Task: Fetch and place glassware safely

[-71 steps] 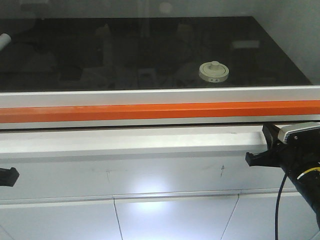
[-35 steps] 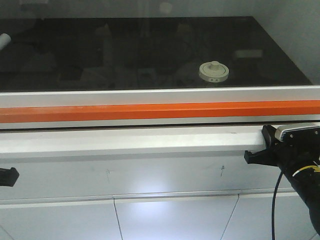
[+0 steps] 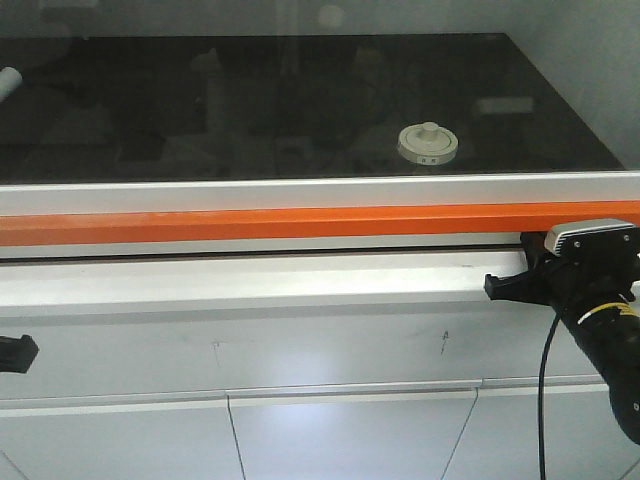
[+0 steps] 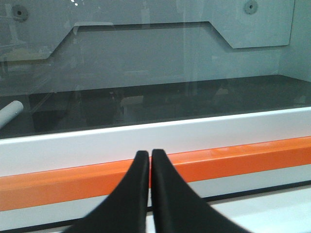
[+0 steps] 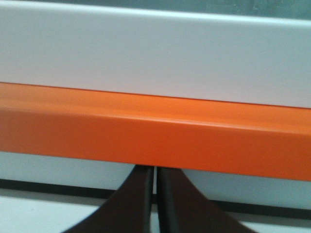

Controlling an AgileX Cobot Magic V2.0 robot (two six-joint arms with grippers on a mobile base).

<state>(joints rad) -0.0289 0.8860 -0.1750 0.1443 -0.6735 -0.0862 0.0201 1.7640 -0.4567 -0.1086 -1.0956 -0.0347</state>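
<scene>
**Nearest.** Left gripper (image 4: 148, 154): is being held low, in front of the white ledge (image 3: 250, 285). Its black fingers are being pressed together, with nothing between them.

Right gripper (image 5: 155, 171): is being held at the ledge's right end, just under the orange bar (image 3: 250, 225). Its fingers are likewise being kept closed and empty.

**Middle.** Orange bar: is being shown across the full width, above the ledge and below a pale sill.

**Far.** Black worktop (image 3: 200, 110): is being occupied by two items.
- The round cream-white device, with its knob on top, is being seen upright, right of centre and toward the front edge. It is beyond the bar and well apart from both grippers.
- A white cylinder (image 3: 7, 82) is being cut off by the left margin.

Reflections are being thrown over the worktop. Whether a pane stands before it cannot be told.

**Progress.** Nothing is being carried, so the fetch is being judged as not yet begun. The reach past the bar, the opening of the fingers, the grasp, the lift and the setting down are all being counted as outstanding. No destination is being shown.
</scene>
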